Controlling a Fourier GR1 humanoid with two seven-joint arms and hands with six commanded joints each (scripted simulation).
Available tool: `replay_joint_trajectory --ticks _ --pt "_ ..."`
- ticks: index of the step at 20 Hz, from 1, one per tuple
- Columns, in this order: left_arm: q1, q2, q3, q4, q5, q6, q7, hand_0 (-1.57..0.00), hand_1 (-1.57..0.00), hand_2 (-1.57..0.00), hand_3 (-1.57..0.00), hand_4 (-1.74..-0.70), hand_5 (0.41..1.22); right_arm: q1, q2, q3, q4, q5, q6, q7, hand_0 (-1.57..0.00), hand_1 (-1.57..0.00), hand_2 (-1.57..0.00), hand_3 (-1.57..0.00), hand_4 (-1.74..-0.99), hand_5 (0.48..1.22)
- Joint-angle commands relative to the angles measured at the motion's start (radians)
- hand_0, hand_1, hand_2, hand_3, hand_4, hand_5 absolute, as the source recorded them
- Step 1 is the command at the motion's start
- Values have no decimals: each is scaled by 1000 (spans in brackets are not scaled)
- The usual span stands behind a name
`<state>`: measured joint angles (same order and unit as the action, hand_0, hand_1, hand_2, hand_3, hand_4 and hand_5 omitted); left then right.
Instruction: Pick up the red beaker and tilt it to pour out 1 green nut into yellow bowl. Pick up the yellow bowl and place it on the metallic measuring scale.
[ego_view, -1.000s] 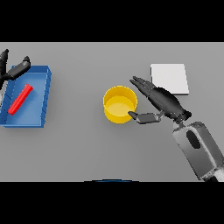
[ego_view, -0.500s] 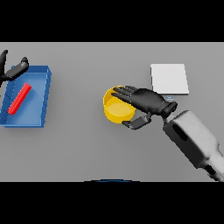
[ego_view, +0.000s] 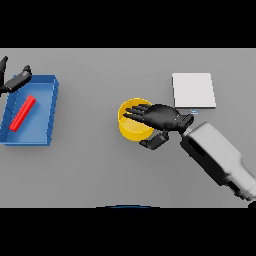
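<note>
The right hand (ego_view: 162, 118) spreads open-fingered over the yellow bowl (ego_view: 131, 127), not gripping. Bowl isn't on the scale (ego_view: 193, 90) yet

Blue tray (ego_view: 47, 85) at the left of the grey table (ego_view: 100, 170)
</note>
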<state>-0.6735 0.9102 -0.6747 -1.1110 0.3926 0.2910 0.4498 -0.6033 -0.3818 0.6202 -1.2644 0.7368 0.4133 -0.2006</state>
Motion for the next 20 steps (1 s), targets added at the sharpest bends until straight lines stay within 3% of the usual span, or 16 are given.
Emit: replay_joint_trajectory --ticks 1,8,11,14,16,18,20 --pt "-5 -1 -1 4 -2 -2 3 1 1 1 1 -798 724 -3 0 3 12 3 5 5 1 1 1 1 -1260 676" --pt "-15 2 -11 -9 -10 0 35 1 1 1 1 -791 728 -35 23 27 82 7 30 -20 1 1 0 -4 -1285 706" --pt "-3 0 -13 -27 -11 17 25 1 1 1 1 -793 729 -40 25 32 109 11 11 -59 1 1 -15 -42 -1289 721" --pt "2 11 -11 -35 -11 20 26 1 1 1 1 -793 732 -46 50 25 132 7 10 -20 1 -14 -84 -121 -1333 800" --pt "-5 12 -8 -37 -7 16 36 1 1 1 1 -796 730 -43 44 30 135 7 15 -44 -173 -145 -204 -243 -1396 875" --pt "-4 9 -11 -43 -9 20 37 1 1 1 1 -793 729 -44 39 41 134 19 13 -53 -469 -376 -379 -419 -1479 999" --pt "-9 1 -11 -13 -12 11 30 1 1 1 1 -788 732 -41 36 45 125 20 17 -51 -780 -649 -590 -834 -1469 1079"
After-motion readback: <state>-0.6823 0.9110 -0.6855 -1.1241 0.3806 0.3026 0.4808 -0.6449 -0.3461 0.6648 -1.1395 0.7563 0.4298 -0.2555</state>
